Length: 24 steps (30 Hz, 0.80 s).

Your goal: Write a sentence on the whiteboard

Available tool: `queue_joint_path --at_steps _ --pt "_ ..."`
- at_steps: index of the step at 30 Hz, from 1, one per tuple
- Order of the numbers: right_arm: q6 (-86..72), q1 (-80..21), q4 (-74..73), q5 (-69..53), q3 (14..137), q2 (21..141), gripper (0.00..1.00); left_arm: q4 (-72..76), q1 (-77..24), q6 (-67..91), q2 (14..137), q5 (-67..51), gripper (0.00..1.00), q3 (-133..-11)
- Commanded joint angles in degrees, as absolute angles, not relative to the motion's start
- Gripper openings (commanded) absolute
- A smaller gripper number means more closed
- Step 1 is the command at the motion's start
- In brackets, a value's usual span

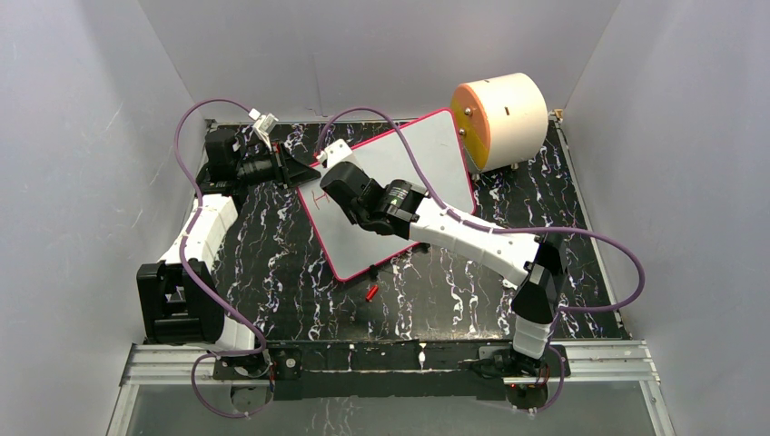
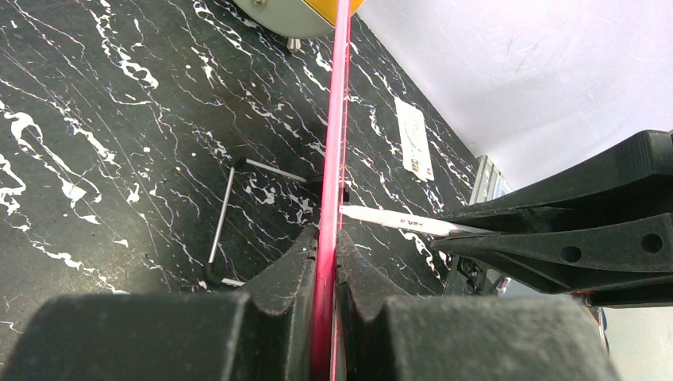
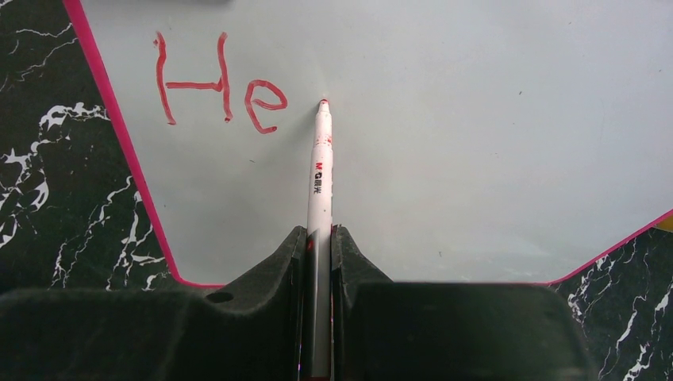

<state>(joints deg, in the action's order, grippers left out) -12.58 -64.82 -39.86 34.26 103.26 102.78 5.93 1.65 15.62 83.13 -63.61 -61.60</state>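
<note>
- Red handwritten lettering (image 3: 218,83), "He", lies just ahead-left of the right pincer (image 3: 319,238) on the flat white pink-rimmed whiteboard (image 3: 476,119).
- Right pincer clamps a slim white marker pen (image 3: 320,182), tip touching the board beside "e".
- Left pincer (image 2: 325,242) is pinched tight on the whiteboard's rim.

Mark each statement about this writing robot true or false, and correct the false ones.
1. The right gripper is shut on a marker. True.
2. The whiteboard already carries a full sentence. False: only the letters "He" are written, in red.
3. The left gripper is clamped on the whiteboard's pink edge. True.
4. The marker's tip sits to the left of the letters. False: in the right wrist view it is at the board just right of the "e".
</note>
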Motion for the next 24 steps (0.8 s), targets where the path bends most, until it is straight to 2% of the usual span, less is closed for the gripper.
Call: queue_joint_path --at_steps 1,24 --pt "-12.0 -64.4 -35.3 34.2 104.4 103.2 0.00 1.9 0.8 14.9 82.1 -62.5 0.00 -61.6" --pt "-12.3 -64.4 -38.4 31.0 104.5 103.1 0.00 1.9 0.8 14.9 82.0 -62.3 0.00 -61.6"
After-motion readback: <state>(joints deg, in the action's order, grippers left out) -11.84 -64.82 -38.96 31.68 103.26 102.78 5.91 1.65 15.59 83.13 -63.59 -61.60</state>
